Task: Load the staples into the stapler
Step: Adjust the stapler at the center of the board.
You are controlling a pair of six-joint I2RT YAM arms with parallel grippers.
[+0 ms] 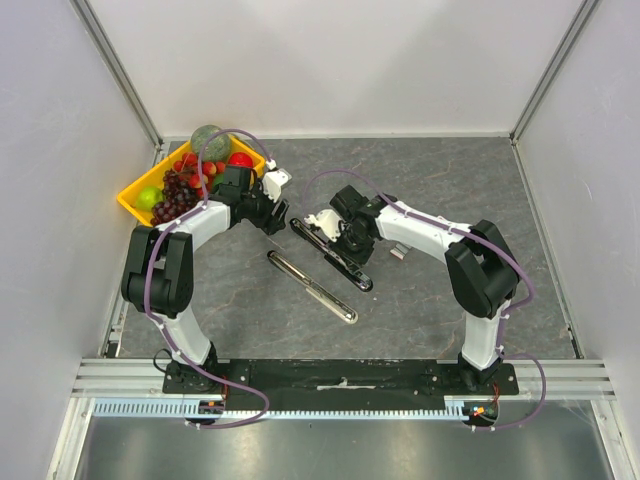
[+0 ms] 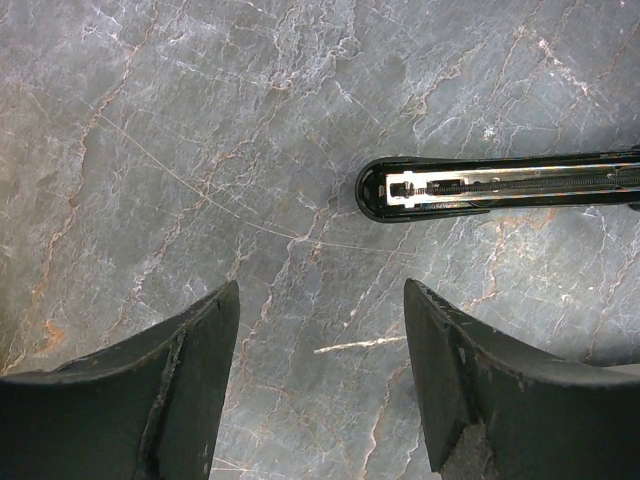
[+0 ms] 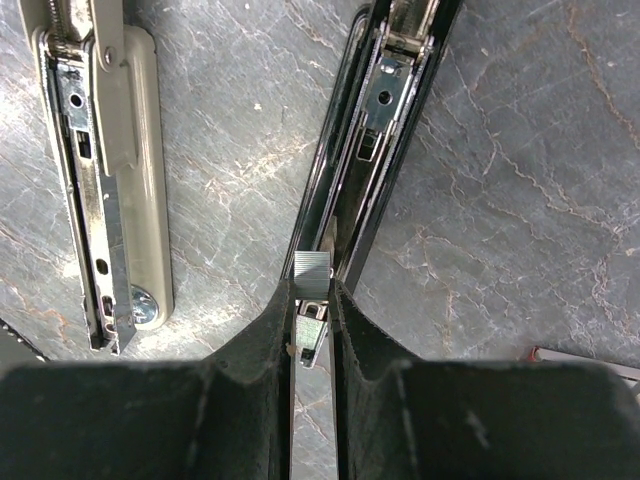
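Observation:
Two long staplers lie opened out on the grey stone table: a black one and a beige-and-metal one (image 1: 315, 290) (image 3: 110, 180). My right gripper (image 1: 345, 238) (image 3: 313, 290) is shut on a short grey strip of staples (image 3: 312, 268), which it holds at the near end of the black stapler's open channel. My left gripper (image 1: 278, 218) (image 2: 320, 300) stands open just above bare table, a little short of the black stapler's rounded tip, with nothing between its fingers.
A yellow tray (image 1: 135, 195) of fruit, with grapes and a melon, stands at the back left behind the left arm. A small white-and-red box (image 1: 398, 253) (image 3: 585, 362) lies just right of the right gripper. White walls close in the table.

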